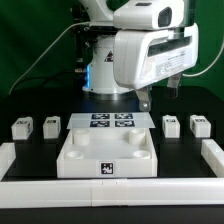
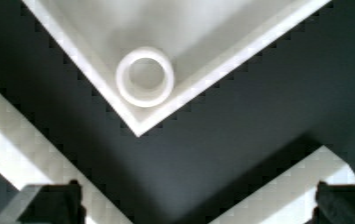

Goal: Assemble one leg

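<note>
Several small white legs with tags stand on the black table in the exterior view: two on the left (image 1: 21, 127) (image 1: 50, 125) and two on the right (image 1: 171, 125) (image 1: 199, 126). The large white tray-like piece (image 1: 72, 150) lies in the front middle. My gripper (image 1: 158, 96) hangs above the table near the tray's front right corner, apart from every leg. In the wrist view my gripper (image 2: 195, 208) is open and empty, with one dark fingertip (image 2: 49, 205) at each side. Under it is a white corner of the tray (image 2: 192, 40) with a round ring hole (image 2: 144, 78). No leg shows in the wrist view.
The marker board (image 1: 111, 121) lies flat behind the tray. White border strips lie at the front left (image 1: 12, 156) and front right (image 1: 211, 154) and along the front edge (image 1: 110, 188). The arm's base (image 1: 105, 75) stands at the back, before a green backdrop.
</note>
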### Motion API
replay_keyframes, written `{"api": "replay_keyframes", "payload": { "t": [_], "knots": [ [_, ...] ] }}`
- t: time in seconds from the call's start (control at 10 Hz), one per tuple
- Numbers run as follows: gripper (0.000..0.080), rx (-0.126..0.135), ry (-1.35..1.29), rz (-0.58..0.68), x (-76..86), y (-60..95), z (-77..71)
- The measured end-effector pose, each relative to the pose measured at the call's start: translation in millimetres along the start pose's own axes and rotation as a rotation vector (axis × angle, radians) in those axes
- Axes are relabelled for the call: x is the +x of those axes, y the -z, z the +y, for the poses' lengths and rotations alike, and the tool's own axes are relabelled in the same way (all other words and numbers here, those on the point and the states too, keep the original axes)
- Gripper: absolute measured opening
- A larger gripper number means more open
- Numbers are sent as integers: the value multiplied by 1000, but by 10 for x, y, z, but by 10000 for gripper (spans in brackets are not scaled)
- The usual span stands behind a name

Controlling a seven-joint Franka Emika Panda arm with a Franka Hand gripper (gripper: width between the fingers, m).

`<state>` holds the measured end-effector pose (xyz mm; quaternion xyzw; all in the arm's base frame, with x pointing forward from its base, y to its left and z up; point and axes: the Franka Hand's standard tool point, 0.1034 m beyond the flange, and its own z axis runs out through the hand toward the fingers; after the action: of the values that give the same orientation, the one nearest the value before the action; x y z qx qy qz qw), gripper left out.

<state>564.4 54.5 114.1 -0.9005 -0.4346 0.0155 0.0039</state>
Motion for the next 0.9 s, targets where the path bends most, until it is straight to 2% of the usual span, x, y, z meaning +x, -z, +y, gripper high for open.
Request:
{"api": "replay_keyframes", "payload": {
  "t": [0.7, 0.9],
  "knots": [
    [650, 2, 2, -1, -27, -36, -22],
    [650, 2, 27, 0, -124, -140, -135]
  ]
}}
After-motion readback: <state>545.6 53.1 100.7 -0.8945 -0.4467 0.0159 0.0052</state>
